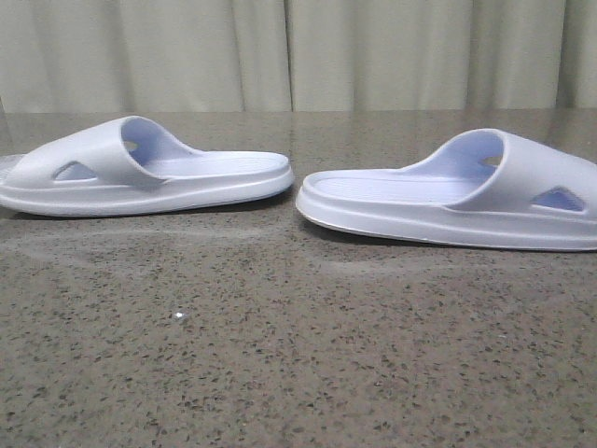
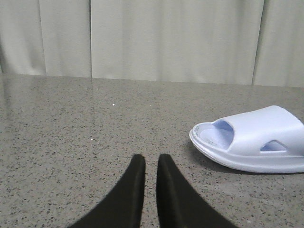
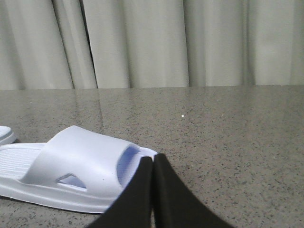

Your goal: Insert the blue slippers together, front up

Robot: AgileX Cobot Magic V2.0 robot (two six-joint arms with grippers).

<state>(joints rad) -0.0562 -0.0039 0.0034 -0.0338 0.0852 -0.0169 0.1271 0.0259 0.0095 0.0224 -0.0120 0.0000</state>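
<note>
**Inspector:** Position of the pair, please.

**Assistant:** Both slippers sole-down on the worktop (image 1: pixel 280 355); left slipper (image 1: pixel 140 168) and right slipper (image 1: pixel 457 196) lie in a line, heels facing inward with a small gap between them, toes pointing outward to either side; neither is touched.

**Inspector:** The arms?

**Assistant:** Neither shows in the front view. Left fingers (image 2: pixel 137 185), by the left wrist view, stand nearly together with only a thin slit between, holding nothing; the left slipper (image 2: pixel 251 140) lies well off to one side of them. Right fingers (image 3: pixel 164 185) are pressed together, empty; the right slipper (image 3: pixel 71 173) lies just beyond them, its toe end partly hidden behind the tips; whether they touch it I cannot tell.

**Inspector:** Stage of work?

**Assistant:** In my judgement the opening stage; no grasp made, nothing nested, pair untouched.

**Inspector:** What does the next move require?

**Assistant:** Fingers must part before anything else; each arm then has to reach its own slipper, the strap or the sole edge being the likely hold; afterwards the two must be turned to face the same way, toes uppermost, so one can slide into the other. As they lie, they point opposite ways; one needs a half turn.
</note>
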